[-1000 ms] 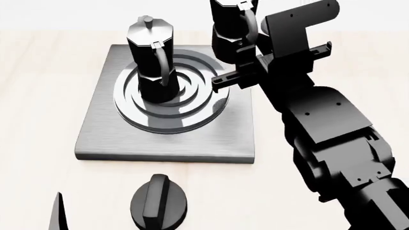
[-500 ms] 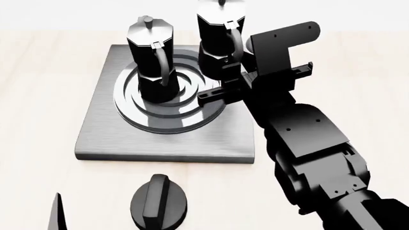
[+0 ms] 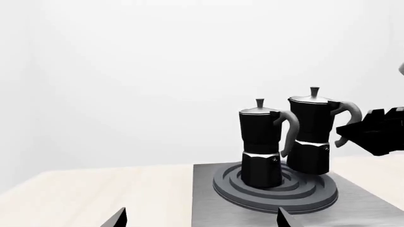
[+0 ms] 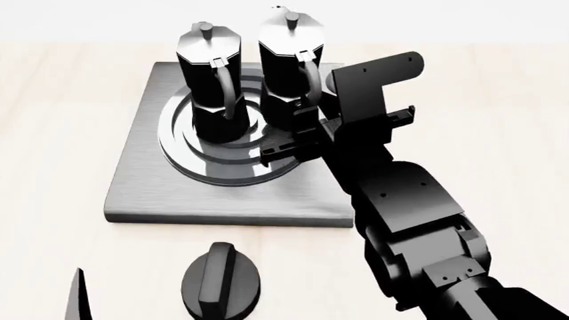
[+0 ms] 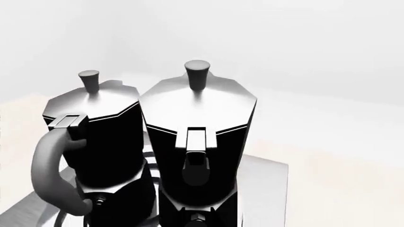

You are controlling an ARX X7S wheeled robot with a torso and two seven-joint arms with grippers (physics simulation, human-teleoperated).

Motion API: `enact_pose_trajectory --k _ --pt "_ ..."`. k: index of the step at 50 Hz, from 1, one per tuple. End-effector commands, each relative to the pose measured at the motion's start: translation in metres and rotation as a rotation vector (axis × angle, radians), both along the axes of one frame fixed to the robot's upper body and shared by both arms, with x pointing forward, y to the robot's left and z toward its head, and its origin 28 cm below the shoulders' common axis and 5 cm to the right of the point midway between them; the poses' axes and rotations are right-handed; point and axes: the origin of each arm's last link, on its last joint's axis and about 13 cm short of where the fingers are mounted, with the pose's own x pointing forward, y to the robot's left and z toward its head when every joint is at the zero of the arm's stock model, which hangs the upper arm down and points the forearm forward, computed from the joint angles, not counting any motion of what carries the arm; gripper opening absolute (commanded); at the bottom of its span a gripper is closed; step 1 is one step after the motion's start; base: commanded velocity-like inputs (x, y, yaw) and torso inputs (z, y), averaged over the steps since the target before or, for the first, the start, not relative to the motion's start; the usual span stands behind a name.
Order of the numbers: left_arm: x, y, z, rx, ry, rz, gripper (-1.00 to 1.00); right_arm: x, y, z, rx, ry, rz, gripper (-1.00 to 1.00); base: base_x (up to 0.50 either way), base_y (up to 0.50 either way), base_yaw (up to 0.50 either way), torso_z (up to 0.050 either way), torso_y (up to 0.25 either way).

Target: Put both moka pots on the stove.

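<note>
One moka pot (image 4: 209,83) stands upright on the ring burner of the stove (image 4: 146,180). My right gripper (image 4: 298,130) is shut on the handle of the second moka pot (image 4: 289,67) and holds it upright over the burner's right side, close beside the first. I cannot tell whether its base touches the burner. The left wrist view shows both pots, the standing pot (image 3: 260,146) and the held pot (image 3: 312,137). In the right wrist view the held pot (image 5: 198,142) fills the centre, with the other pot (image 5: 101,137) beside it. My left gripper (image 3: 202,222) is open and empty, in front of the stove (image 3: 208,198).
A squat black round knob (image 4: 222,283) sits on the light wooden table (image 4: 53,133) in front of the stove. One left fingertip (image 4: 80,297) shows at the lower left. My right arm (image 4: 418,227) reaches in from the lower right.
My right gripper has carried the second pot left and nearer, from past the stove's far right corner to over the burner beside the first pot. The left gripper has not moved.
</note>
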Motion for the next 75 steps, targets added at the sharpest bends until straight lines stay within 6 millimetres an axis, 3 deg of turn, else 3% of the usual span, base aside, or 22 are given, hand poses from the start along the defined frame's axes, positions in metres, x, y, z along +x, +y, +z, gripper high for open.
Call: enact_pose_trajectory --k 1,31,32,42,48,62,75 --pt "0.0 0.0 -0.001 -0.001 0.001 -0.001 1.0 0.002 0.005 0.001 0.002 -0.024 0.013 -1.0 0.0 0.0 0.0 0.0 0.0" --pt "0.001 0.0 -0.001 -0.002 0.001 0.002 1.0 0.002 0.008 -0.009 -0.001 0.004 0.016 -1.0 0.0 0.0 0.0 0.0 0.001" --pt "0.001 0.0 -0.001 -0.001 0.0 0.001 1.0 0.001 0.008 -0.008 -0.004 0.002 0.019 1.0 0.0 0.0 0.0 0.0 0.01" --pt "0.001 0.0 -0.001 -0.001 0.003 -0.003 1.0 -0.002 0.007 -0.002 0.024 -0.014 0.015 1.0 0.0 0.0 0.0 0.0 0.0" --pt "0.001 0.0 -0.001 -0.002 0.002 -0.001 1.0 -0.016 0.007 0.008 0.058 -0.062 0.033 1.0 0.0 0.0 0.0 0.0 0.0" --pt "-0.003 -0.003 -0.002 0.001 0.002 -0.009 1.0 -0.107 0.008 0.046 0.149 -0.326 0.011 1.0 0.0 0.0 0.0 0.0 0.0" --pt "-0.004 -0.003 -0.002 0.001 0.001 -0.007 1.0 -0.15 0.0 0.053 0.112 -0.538 -0.076 1.0 0.0 0.0 0.0 0.0 0.0"
